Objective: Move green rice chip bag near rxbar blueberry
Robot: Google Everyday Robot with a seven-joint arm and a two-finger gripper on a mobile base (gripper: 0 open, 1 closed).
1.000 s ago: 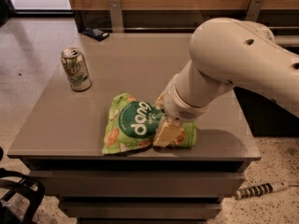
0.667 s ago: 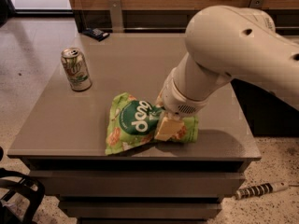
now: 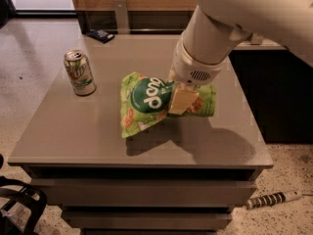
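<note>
Bag: the bag [image 3: 146, 99] was over the middle of the table [image 3: 73, 136], lying on its side, with the dark green circle and white lettering turned toward the camera. Its lower left corner drooped toward the tabletop, and it could not be told whether that corner touched.
Shadow: a dark shadow [image 3: 190, 141] lay on the tabletop below the bag and to its right.
Gripper: the gripper [image 3: 180, 104] was clamped on the bag's right half. One tan finger [image 3: 182, 100] lay across the bag's front, and the other was hidden behind the bag.
Arm: the thick white arm [image 3: 210, 38] came down from the upper right to the gripper and covered part of the table's far right side.
Bar: the bar [image 3: 100, 35] lay flat at the table's far left edge, well apart from the bag.
Can: a green-and-white can [image 3: 79, 73] stood upright on the left side of the table, in front of the bar and to the left of the bag.
Floor: a ribbed white cable [image 3: 274, 199] lay on the speckled floor beside the table's right front corner.
</note>
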